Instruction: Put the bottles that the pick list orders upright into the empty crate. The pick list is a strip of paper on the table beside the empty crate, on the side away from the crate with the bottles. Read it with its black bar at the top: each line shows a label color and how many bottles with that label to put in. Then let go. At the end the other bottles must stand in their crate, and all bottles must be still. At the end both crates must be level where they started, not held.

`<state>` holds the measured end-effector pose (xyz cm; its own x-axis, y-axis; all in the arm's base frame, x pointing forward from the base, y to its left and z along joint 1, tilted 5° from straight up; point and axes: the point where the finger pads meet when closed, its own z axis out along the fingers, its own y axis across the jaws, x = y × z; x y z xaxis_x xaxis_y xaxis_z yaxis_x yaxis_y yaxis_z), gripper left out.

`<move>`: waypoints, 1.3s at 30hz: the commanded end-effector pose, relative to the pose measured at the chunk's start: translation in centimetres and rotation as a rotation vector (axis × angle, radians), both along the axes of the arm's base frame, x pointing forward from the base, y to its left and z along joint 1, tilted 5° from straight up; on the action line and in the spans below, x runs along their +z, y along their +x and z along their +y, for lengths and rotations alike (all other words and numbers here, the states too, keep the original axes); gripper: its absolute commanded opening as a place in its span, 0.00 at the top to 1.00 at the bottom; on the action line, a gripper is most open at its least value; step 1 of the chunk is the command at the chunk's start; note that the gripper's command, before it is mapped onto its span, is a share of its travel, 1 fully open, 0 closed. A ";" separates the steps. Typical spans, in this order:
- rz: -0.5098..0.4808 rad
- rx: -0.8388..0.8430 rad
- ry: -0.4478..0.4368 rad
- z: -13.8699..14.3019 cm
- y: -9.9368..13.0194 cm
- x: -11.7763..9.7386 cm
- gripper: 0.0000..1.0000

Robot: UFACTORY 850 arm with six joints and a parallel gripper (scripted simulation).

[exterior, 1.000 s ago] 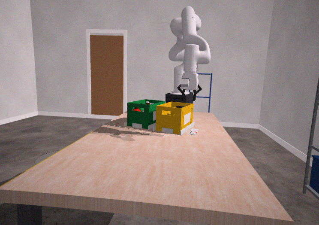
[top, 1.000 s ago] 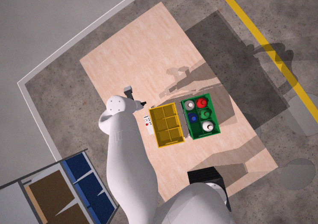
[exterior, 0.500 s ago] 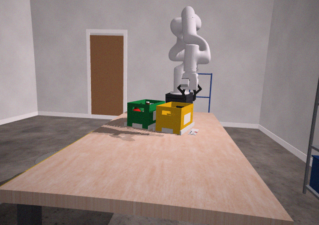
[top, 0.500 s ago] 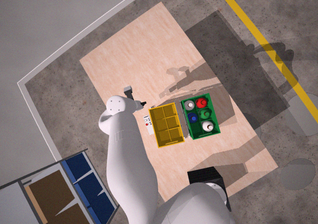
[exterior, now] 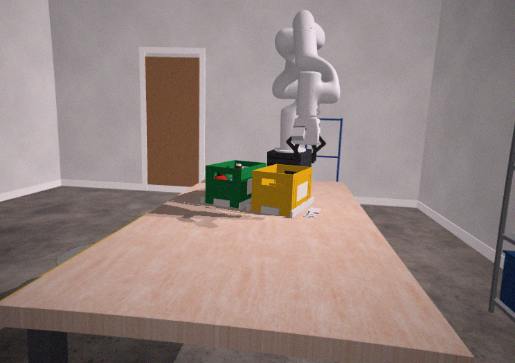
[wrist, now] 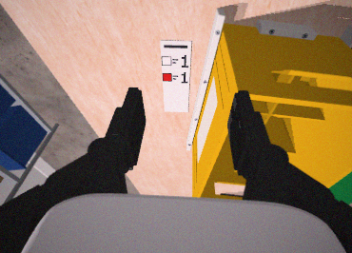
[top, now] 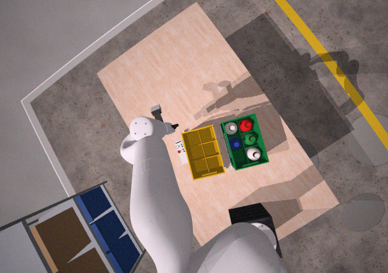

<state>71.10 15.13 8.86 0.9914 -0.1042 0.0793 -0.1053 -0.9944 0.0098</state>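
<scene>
The empty yellow crate (top: 203, 152) (exterior: 280, 188) (wrist: 285, 107) stands beside the green crate (top: 264, 157) (exterior: 230, 181). The green crate holds upright bottles seen from above: a grey one (top: 231, 127), a red one (top: 245, 125), a green one (top: 250, 137), a blue one (top: 234, 143) and a white one (top: 253, 153). The pick list (top: 181, 151) (exterior: 311, 213) (wrist: 176, 76) lies on the table on the yellow crate's far side; under its black bar it shows white 1, then red 1. My gripper (wrist: 186, 106) (exterior: 304, 154) (top: 173, 126) is open and empty, high above the pick list and the yellow crate's edge.
The arm's black base (top: 250, 215) (exterior: 286, 157) stands at the table's end behind the crates. A blue shelf rack (top: 106, 223) (wrist: 19, 126) stands on the floor off the table's side. The table edge runs close to the pick list.
</scene>
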 end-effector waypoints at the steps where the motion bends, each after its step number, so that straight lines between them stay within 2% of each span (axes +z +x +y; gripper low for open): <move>1: -0.002 0.000 0.001 0.0 0.1 0.1 0.35; 3: -0.002 0.000 0.001 0.0 0.1 0.1 0.35; 6: -0.004 -0.100 0.008 -1.3 -0.5 0.4 0.35; 35: -0.004 -0.102 0.008 -13.6 -5.6 3.0 0.35; 39: -0.004 -0.102 0.008 -14.5 -6.0 3.2 0.35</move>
<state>65.51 1.81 11.68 0.9753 -0.2060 0.0797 -0.2069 -0.9784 0.0030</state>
